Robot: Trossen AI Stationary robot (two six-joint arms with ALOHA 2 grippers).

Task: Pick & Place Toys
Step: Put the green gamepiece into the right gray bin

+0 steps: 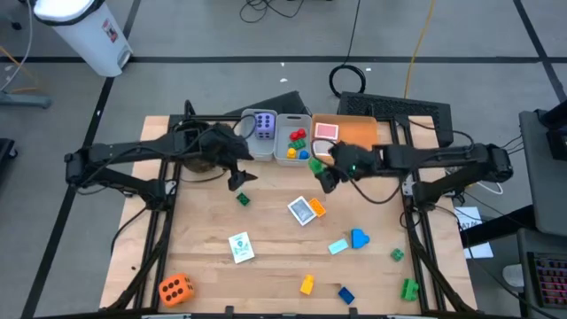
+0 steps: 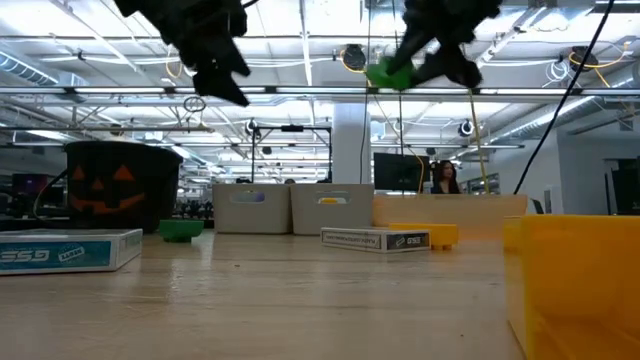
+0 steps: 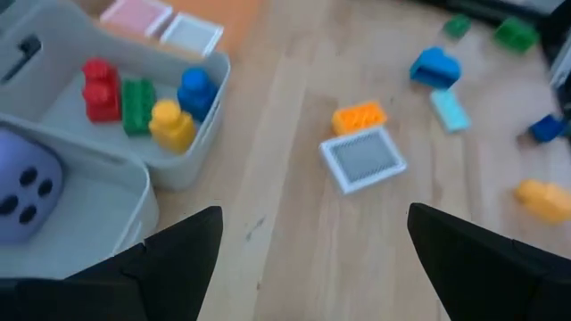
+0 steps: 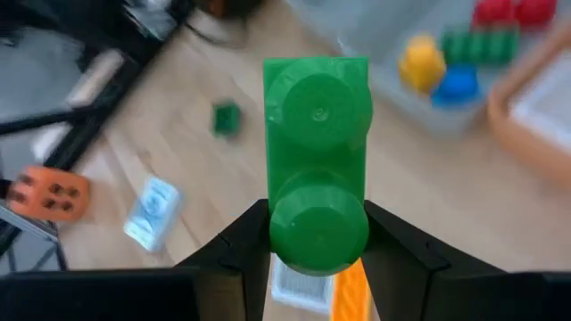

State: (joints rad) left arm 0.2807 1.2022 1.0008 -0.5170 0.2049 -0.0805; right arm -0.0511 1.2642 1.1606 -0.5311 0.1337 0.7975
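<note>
A: Green brick [image 4: 317, 169] fills my right wrist view. What are you holding?

B: That brick, pinched in my right end effector [image 1: 324, 174], lifted off the table [image 1: 266, 261] just beside the grey bins [image 1: 276, 137].

A: Largest things first: what is done?

B: The purple die [image 1: 264, 125] sits in one bin. The other holds red, green, yellow and blue bricks [image 3: 143, 100]. A pink card [image 1: 326, 131] lies on the orange tray [image 1: 354, 124].

A: And what is left?

B: I judge about half. The orange die [image 1: 174, 289] sits near the table's front corner. Two cards [image 1: 303, 210] lie on the wood. Loose bricks remain too: blue [image 1: 358, 237], yellow [image 1: 306, 284], orange and several green.

A: Your left side?

B: My left end effector [image 1: 239, 179] hangs wide and empty, near a small green brick [image 1: 242, 199].
</note>
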